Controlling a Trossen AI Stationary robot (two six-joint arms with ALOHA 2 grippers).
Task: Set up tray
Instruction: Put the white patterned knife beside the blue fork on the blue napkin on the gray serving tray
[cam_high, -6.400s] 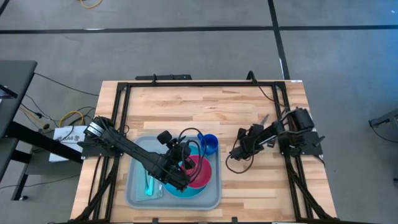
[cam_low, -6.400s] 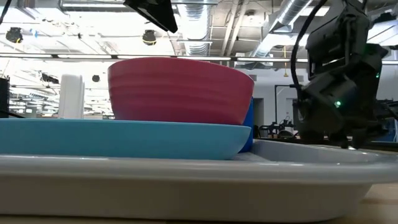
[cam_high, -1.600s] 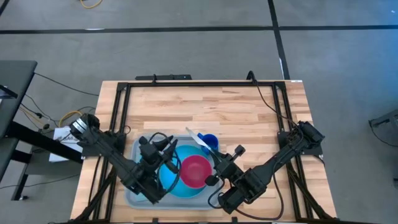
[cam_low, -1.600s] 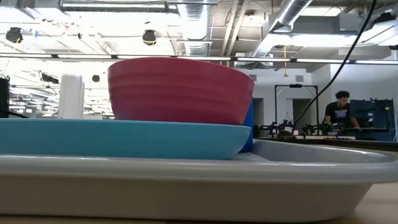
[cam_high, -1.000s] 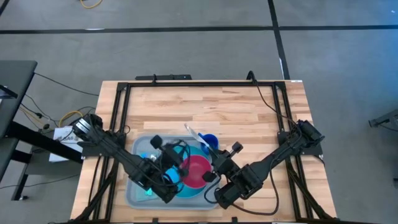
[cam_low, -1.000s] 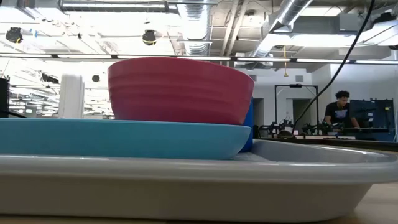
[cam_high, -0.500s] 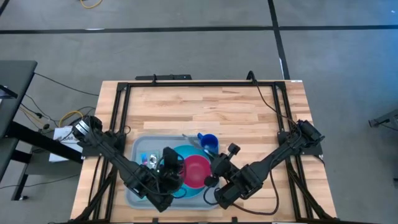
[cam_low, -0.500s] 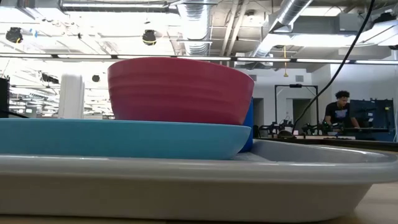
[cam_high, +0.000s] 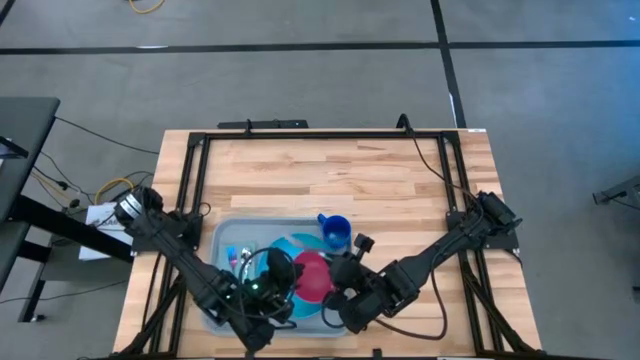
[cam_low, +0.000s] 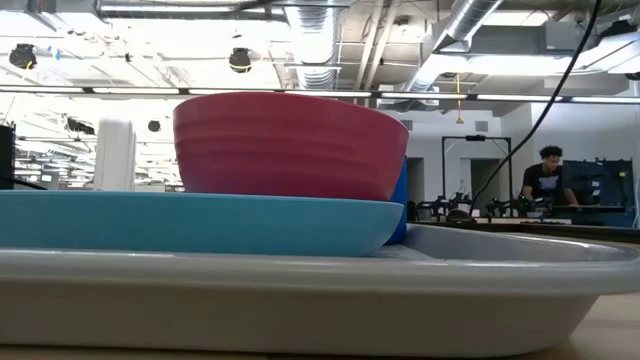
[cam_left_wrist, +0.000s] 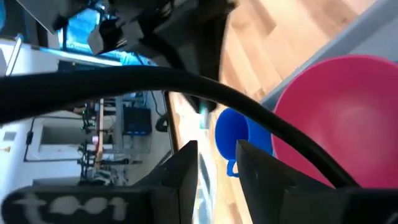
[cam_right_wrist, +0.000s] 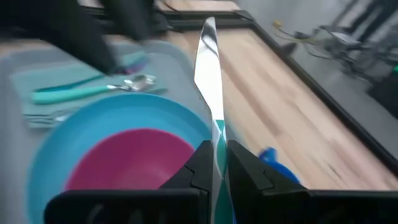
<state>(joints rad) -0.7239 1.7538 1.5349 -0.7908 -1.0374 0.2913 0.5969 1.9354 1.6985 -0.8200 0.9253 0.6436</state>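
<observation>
Overhead cam: tray (cam_high: 228, 236) sits at the near-left part of the wood table (cam_high: 380, 180), long side w/ the table's front edge. On it: blue plate (cam_high: 305, 243) w/ pink bowl (cam_high: 312, 277) on top, teal napkin (cam_right_wrist: 37, 84) at the tray's left end w/ a teal-handled spoon (cam_right_wrist: 93, 89) lying on it. Blue cup (cam_high: 335, 232) stands just beside the bowl, at the tray's far-right corner area; can't tell if it's inside the rim.

My right gripper (cam_right_wrist: 214, 163) is over the tray's near-right part, next to the bowl, pinched narrow on a knife (cam_right_wrist: 209, 68); teal handle betw. my fingers, silver blade sticking out past them over the plate edge.

My left gripper (cam_left_wrist: 214, 168) hangs over the tray's near side, just left of the bowl. Jaws stand apart w/ a gap, nothing betw. them.

Table-level cam: bowl on plate on tray, neither gripper showing. Person stands far back in the room.
</observation>
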